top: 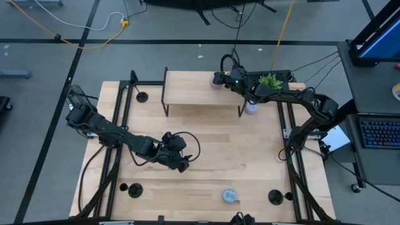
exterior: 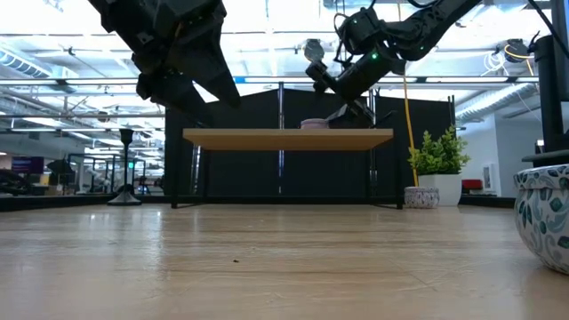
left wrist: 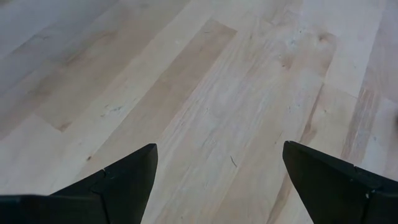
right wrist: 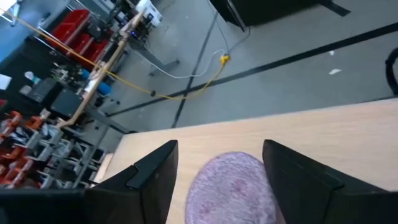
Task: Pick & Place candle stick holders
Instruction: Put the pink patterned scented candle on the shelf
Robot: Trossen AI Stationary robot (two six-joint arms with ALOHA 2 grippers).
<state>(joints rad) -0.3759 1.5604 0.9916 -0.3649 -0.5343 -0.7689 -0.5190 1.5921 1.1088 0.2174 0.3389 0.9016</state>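
Observation:
Three black candle stick holders stand on their round bases on the table: one far left (top: 142,97), one near left (top: 134,189), one near right (top: 275,197). No gripper is near them. My left gripper (top: 183,164) hangs open above bare wood at the table's middle (left wrist: 217,146). My right gripper (top: 220,75) reaches over the right end of the wooden shelf (top: 200,94). It is open, with its fingers on either side of a round purple object (right wrist: 231,190) that sits on the shelf top (exterior: 313,124). My right gripper has its fingers on either side of the purple object's round top (right wrist: 205,180), coming nearly level from the table's right. I cannot tell whether they touch it. The object rests on the shelf.
A green plant (top: 270,80) stands at the far right beside the shelf, and a small white pot (top: 251,107) below the shelf's right leg. A blue-and-white patterned bowl (top: 230,196) sits at the near edge. Black frame rails run along both table sides.

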